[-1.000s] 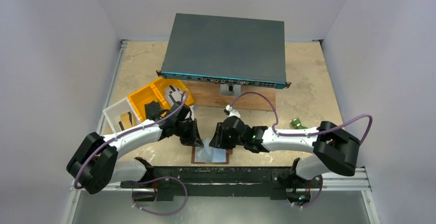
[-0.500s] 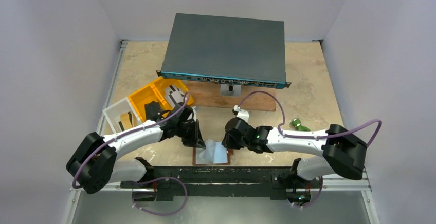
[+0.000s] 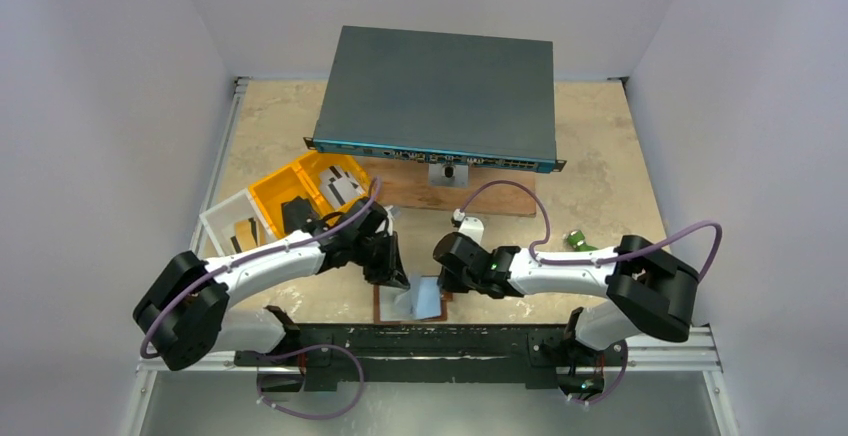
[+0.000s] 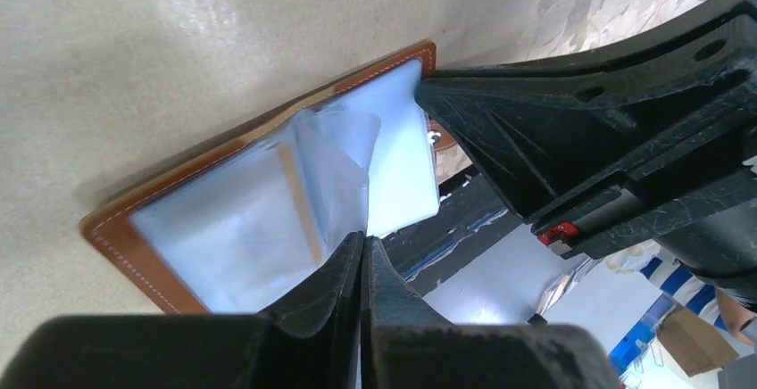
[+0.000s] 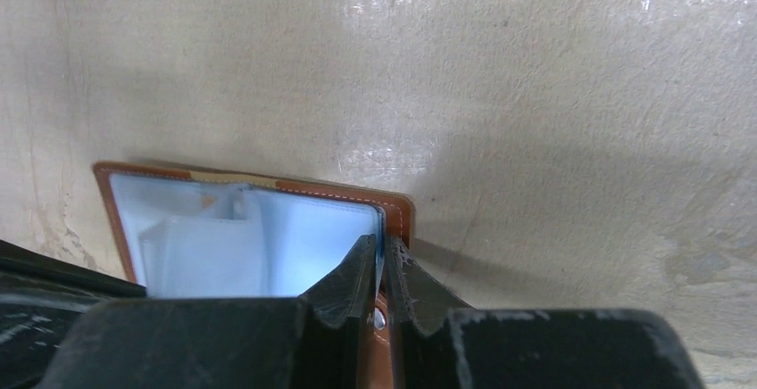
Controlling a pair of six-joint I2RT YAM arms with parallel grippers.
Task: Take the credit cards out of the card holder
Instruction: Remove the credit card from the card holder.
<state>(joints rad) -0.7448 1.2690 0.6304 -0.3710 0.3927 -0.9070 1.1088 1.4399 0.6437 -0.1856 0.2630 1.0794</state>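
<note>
The holder [image 3: 418,303] lies open at the table's [image 3: 600,196] near edge (little room in front, open top behind). The right gripper [image 5: 382,244] pinches its right edge. The left gripper [image 4: 361,243], clenched, holds up one clear pocket sheet. What the pockets hold is hard to make out.

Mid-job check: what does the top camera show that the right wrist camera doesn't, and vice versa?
Only the top camera shows both arms whole, the yellow tray, the grey switch box at the back and a small green thing on the right. Only the right wrist camera shows the right gripper closed across the right edge of the wallet, with a metal snap just below. Both show the open brown wallet with pale blue pockets on the table.
</note>
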